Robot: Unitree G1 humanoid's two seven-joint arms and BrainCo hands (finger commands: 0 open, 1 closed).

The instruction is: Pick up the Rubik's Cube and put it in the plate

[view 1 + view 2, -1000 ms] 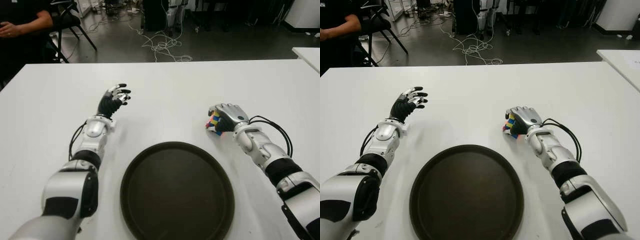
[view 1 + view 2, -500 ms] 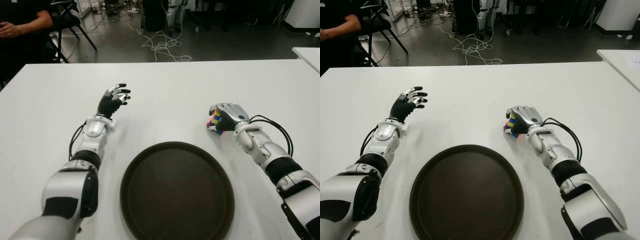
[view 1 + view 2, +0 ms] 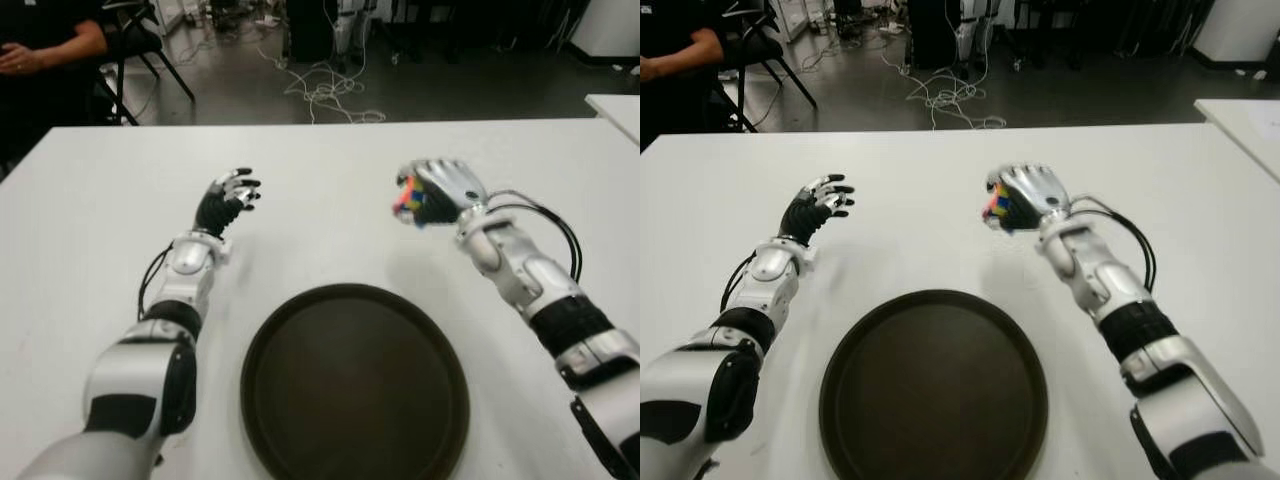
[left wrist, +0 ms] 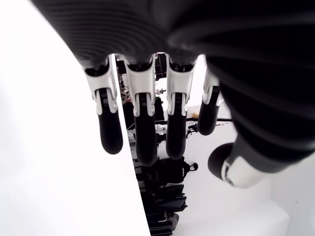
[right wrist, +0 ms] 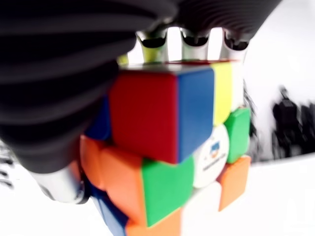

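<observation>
My right hand [image 3: 432, 195] is shut on the Rubik's Cube [image 3: 409, 200], holding it lifted off the white table [image 3: 330, 160], behind the plate and to its right. Close up in the right wrist view, the cube [image 5: 167, 147] shows red, blue, green, orange and yellow stickers, with fingers [image 5: 152, 37] curled over it. The round dark plate [image 3: 355, 385] lies at the table's near middle, with nothing on it. My left hand [image 3: 228, 195] shows at the left of the table, fingers [image 4: 142, 128] loosely spread and holding nothing.
A person [image 3: 40, 50] sits at the far left behind the table, next to a black chair [image 3: 140, 40]. Cables [image 3: 320, 90] trail over the floor beyond the far edge. A second white table's corner [image 3: 615, 105] shows at the right.
My right hand has lifted the cube off the table and carried it up and slightly left. The left hand has stayed put.
</observation>
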